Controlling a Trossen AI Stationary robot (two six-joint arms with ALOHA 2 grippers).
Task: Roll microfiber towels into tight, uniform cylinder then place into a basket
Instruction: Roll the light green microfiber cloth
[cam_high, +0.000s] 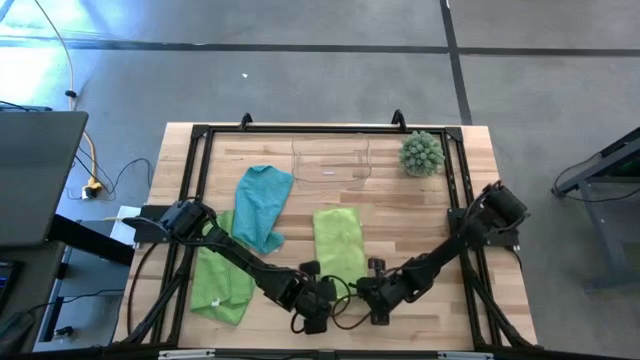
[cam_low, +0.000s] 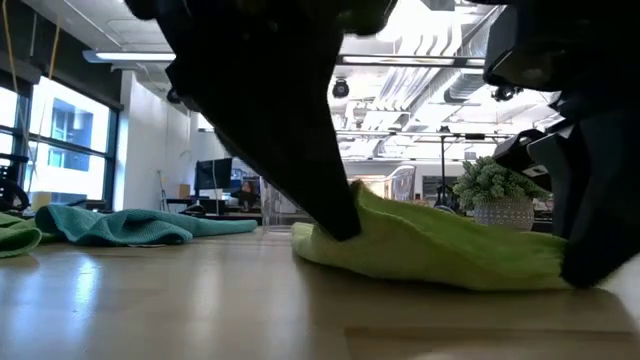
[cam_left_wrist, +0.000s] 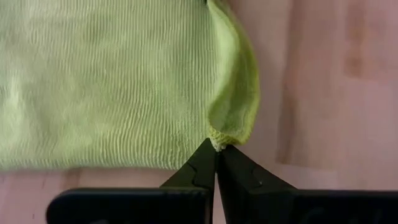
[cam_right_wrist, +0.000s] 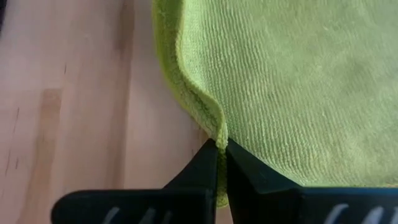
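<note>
The lime green towel (cam_left_wrist: 112, 81) is soft ribbed cloth with a stitched hem, matt. The desk (cam_right_wrist: 74, 93) beneath it is pale wood, smooth with a slight sheen. The fingers (cam_left_wrist: 199, 171) pinching its hem are dark, smooth plastic. The basket (cam_high: 331, 160) is clear glossy plastic.

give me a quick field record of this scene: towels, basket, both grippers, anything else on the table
middle towel: lime green towel, flat at the table's centre, near edge pinched at both corners
left gripper: left gripper shut on that towel's corner
right gripper: right gripper shut on the other near corner
teal towel: teal towel, unrolled, to the left of the middle one
second green towel: second lime green towel, crumpled at the left, under the left arm
basket: clear basket at the far edge, no towel in it
other: plant ball beside the basket
</note>
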